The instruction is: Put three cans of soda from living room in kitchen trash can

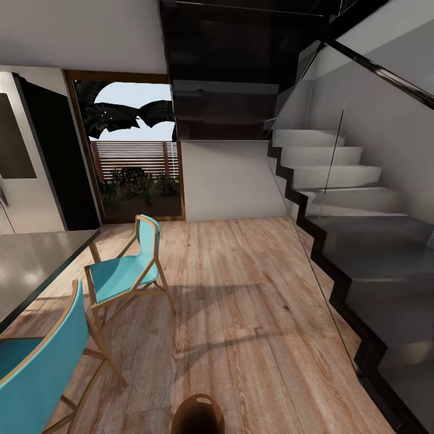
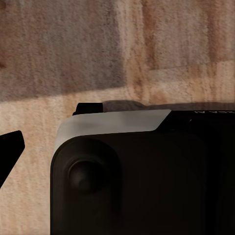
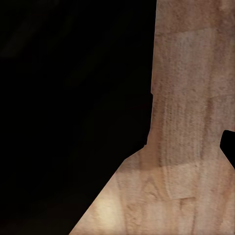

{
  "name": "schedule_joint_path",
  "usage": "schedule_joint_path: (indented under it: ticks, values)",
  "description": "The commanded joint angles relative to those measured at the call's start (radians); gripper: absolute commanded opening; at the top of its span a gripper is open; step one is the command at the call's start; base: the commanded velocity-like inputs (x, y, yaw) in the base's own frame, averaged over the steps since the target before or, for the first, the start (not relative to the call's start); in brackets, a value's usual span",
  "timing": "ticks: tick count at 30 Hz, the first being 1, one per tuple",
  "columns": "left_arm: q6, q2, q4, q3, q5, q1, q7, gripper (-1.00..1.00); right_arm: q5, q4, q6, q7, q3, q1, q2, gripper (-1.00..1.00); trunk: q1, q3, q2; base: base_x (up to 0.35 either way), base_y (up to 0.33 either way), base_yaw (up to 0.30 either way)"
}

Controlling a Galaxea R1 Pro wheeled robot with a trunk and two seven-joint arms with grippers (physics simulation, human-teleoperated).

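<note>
While I am in transit over the wood floor (image 1: 241,301), no can shows; the bin (image 1: 198,415) stands on the floor just ahead of my base. I cannot tell either gripper's opening or load. Judged next: drive on, steering between chair (image 1: 123,274) and stairs (image 1: 337,199).

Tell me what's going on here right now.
The robot is on the move across a wood floor, handling nothing that can be seen. Ahead are a staircase with a glass rail and a glass door. Two turquoise chairs stand by a grey counter at the left, beside a fridge. The brown bin sits on the floor just in front. No soda cans are visible.
</note>
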Motion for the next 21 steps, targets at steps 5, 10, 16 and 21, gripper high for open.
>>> schedule_joint_path:
  ticks: [5,10,16,21]
  values:
    - [0.000,0.000,0.000,0.000,0.000,0.000,0.000,1.00,0.000,0.000,0.000,0.000,0.000,0.000,0.000,1.00,0.000,0.000,0.000,0.000,0.000,0.000]
    - [0.000,0.000,0.000,0.000,0.000,0.000,0.000,1.00,0.000,0.000,0.000,0.000,0.000,0.000,0.000,1.00,0.000,0.000,0.000,0.000,0.000,0.000]
    - [0.000,0.000,0.000,0.000,0.000,0.000,0.000,1.00,0.000,0.000,0.000,0.000,0.000,0.000,0.000,1.00,0.000,0.000,0.000,0.000,0.000,0.000]
    - [0.000,0.000,0.000,0.000,0.000,0.000,0.000,1.00,0.000,0.000,0.000,0.000,0.000,0.000,0.000,1.00,0.000,0.000,0.000,0.000,0.000,0.000]
